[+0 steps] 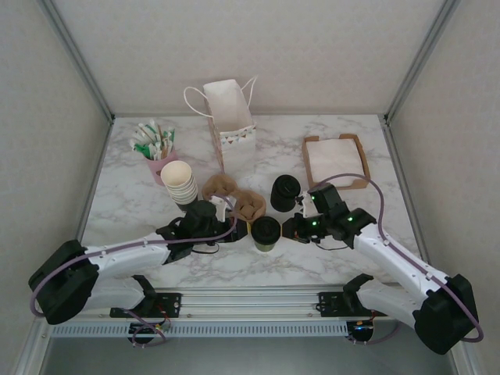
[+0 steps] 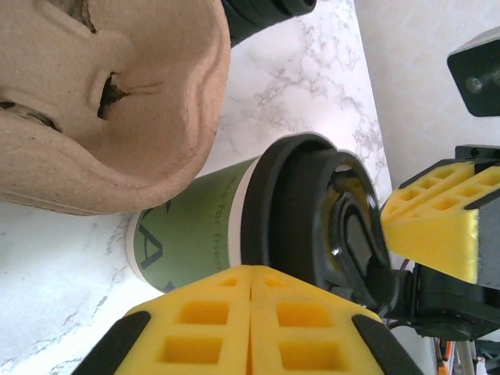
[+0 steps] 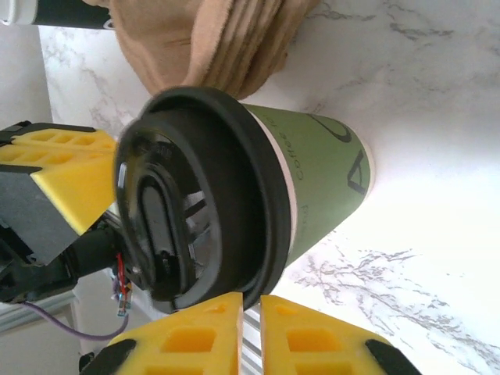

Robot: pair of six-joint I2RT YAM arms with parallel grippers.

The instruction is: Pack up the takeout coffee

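Your target is the small paper cup (image 1: 266, 232) with olive-green sides and a round black plastic lid. It stands upright on the white marble-pattern table (image 1: 117, 203), front-centre, with a gripper on each side of it.

Up close on the wrist cameras you see:
- dark lettering on the green wall
- a thin white band at the rim, just under the lid
- a domed lid with a raised outer ring and a sunken oval centre
- the lid seated square on the rim, with no visible dents in the wall

The brown moulded-pulp cup carrier (image 1: 234, 195) sits just behind and left of the cup. You can't tell whether the two touch.

Your left gripper (image 2: 250, 312) has its yellow pads pressed flat together with nothing between them. It sits just beside the cup's left side, tips near the lid.

Your right gripper (image 3: 251, 336) shows a narrow slit between its yellow pads, also holding nothing. It is close to the lid on the cup's right side. Neither gripper has the cup.

Other things on the table:
- a wider all-black squat cylinder (image 1: 284, 193) behind the cup and slightly right, near the right gripper
- a stack of cream-rimmed lidless paper cups (image 1: 180, 183), back-left of the carrier
- a white paper bag with handles (image 1: 230, 117), upright at the back and well apart from the cup
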